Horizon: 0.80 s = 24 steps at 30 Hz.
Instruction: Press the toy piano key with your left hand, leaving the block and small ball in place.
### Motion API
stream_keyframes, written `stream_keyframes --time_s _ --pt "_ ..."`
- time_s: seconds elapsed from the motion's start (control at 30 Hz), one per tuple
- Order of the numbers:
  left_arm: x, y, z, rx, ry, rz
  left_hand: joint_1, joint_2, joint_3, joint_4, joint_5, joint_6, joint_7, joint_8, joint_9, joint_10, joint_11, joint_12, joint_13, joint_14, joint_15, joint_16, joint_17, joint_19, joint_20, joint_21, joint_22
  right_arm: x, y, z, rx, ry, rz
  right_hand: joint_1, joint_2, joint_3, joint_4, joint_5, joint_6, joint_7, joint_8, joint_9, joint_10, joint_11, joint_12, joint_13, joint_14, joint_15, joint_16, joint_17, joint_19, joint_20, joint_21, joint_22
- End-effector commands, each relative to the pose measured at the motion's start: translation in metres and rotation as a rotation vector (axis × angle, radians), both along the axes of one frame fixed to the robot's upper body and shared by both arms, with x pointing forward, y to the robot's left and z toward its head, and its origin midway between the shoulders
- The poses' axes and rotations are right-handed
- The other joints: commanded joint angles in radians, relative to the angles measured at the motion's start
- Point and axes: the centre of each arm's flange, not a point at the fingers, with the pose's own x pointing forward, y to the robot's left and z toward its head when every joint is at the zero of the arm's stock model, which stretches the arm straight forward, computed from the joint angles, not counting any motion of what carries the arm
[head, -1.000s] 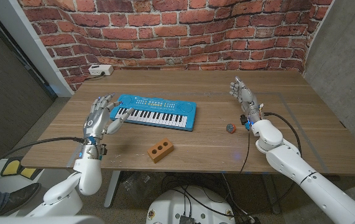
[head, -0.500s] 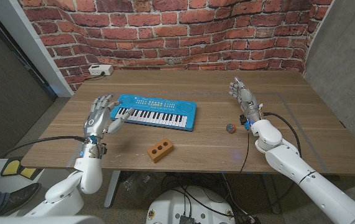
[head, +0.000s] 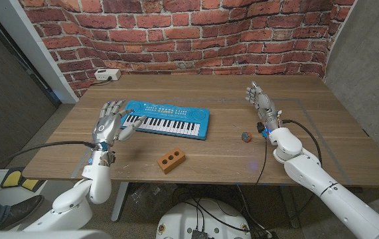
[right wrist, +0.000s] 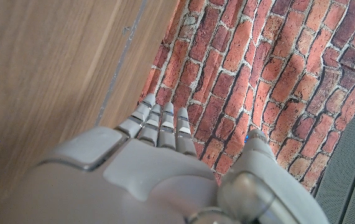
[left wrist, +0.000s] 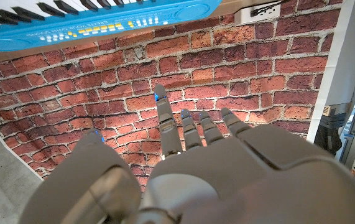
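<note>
The blue toy piano (head: 168, 119) lies across the table's middle left, its keys facing me; its blue body (left wrist: 96, 28) also shows in the left wrist view. My left hand (head: 111, 122) hovers at the piano's left end, fingers spread and holding nothing, only its thumb tip over the lowest keys. An orange block (head: 172, 160) with holes sits near the front edge. A small multicoloured ball (head: 245, 137) lies right of the piano. My right hand (head: 261, 101) stands open on its edge beyond the ball, fingers straight.
A white power strip (head: 107, 75) with a cable lies at the back left by the brick wall (head: 196, 33). The table's front edge (head: 196, 180) runs just below the block. Cables trail from both wrists.
My left hand has moved slightly forward and right, closer over the piano's left end. The right hand, block and ball have not moved.
</note>
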Motion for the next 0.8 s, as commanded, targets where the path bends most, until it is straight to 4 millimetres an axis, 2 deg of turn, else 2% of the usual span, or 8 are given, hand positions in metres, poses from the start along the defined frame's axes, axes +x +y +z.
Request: stream_keyframes --time_s 0.03,0.13,0.27,0.4,0.53,0.8 --pt "0.005 -0.005 0.011 0.066 0.072 0.037 -0.006 0.005 -0.004 0.0 0.005 0.011 -0.002 -0.007 0.002 -0.012 0.001 -0.002 0.002 -0.016 0.0 -0.004 0.003 -0.021 0.001 -0.002 0.004 -0.001 -0.001 0.001 -0.001 -0.004 0.004 -0.003 0.001 -0.005 0.0 0.002 0.004 -0.004 -0.003 0.003 0.011 0.0 0.008 0.003 -0.001 0.008 -0.002 0.005 0.0 0.004 -0.008 0.004" --pt "0.005 -0.006 0.015 0.084 0.099 0.05 -0.008 0.004 -0.007 0.001 0.004 0.016 -0.003 -0.008 0.002 -0.015 0.001 -0.002 0.002 -0.021 0.0 -0.003 0.003 -0.027 0.001 -0.002 0.004 -0.002 0.0 0.001 -0.002 -0.007 0.003 -0.003 0.001 -0.005 0.0 0.003 0.004 -0.004 -0.003 0.003 0.011 0.0 0.008 0.003 0.0 0.006 -0.001 0.005 0.0 0.004 -0.009 0.005" --pt "0.007 -0.008 0.02 0.108 0.146 0.069 -0.01 0.003 -0.013 0.004 0.003 0.05 0.022 -0.005 0.002 0.002 0.007 0.005 0.002 -0.032 -0.006 -0.001 0.003 -0.039 -0.041 0.0 0.005 -0.003 0.001 0.001 -0.004 -0.011 0.004 -0.003 0.002 -0.005 0.0 0.003 0.005 -0.004 -0.003 0.003 0.011 0.0 0.008 0.003 0.0 0.006 -0.002 0.005 0.001 0.004 -0.01 0.005" --pt "0.009 -0.009 0.023 0.129 0.167 0.057 -0.011 0.003 -0.016 0.004 0.003 0.055 0.026 -0.006 0.002 0.0 0.012 0.004 0.002 -0.04 -0.012 -0.002 0.003 -0.044 -0.044 0.001 0.005 -0.005 0.001 0.001 -0.004 -0.011 0.0 -0.003 0.002 -0.005 0.0 0.003 0.006 -0.004 -0.003 0.003 0.011 -0.001 0.008 0.003 0.0 0.006 -0.002 0.005 0.001 0.005 -0.011 0.005" --pt "0.009 -0.01 0.025 0.145 0.171 0.058 -0.012 0.001 -0.018 0.005 0.003 0.06 0.026 -0.008 0.002 0.0 0.002 0.005 0.001 -0.045 -0.015 -0.002 0.002 -0.048 -0.044 0.001 0.005 -0.006 0.001 0.001 -0.005 -0.01 -0.002 -0.003 0.003 -0.005 0.0 0.003 0.006 -0.004 -0.003 0.003 0.011 -0.001 0.007 0.003 0.0 0.007 -0.002 0.005 0.002 0.004 -0.012 0.005" --pt "0.013 -0.013 0.03 0.185 0.24 0.072 -0.017 -0.004 -0.026 0.007 0.003 0.055 0.021 -0.016 0.002 -0.012 0.002 0.0 0.001 -0.054 -0.02 -0.002 0.002 -0.061 -0.036 0.0 0.005 -0.004 0.003 -0.001 0.004 -0.01 0.004 -0.003 0.003 -0.005 0.0 0.003 0.006 -0.004 -0.003 0.003 0.012 0.001 0.008 0.003 0.0 0.006 -0.002 0.005 0.002 0.005 -0.014 0.005"
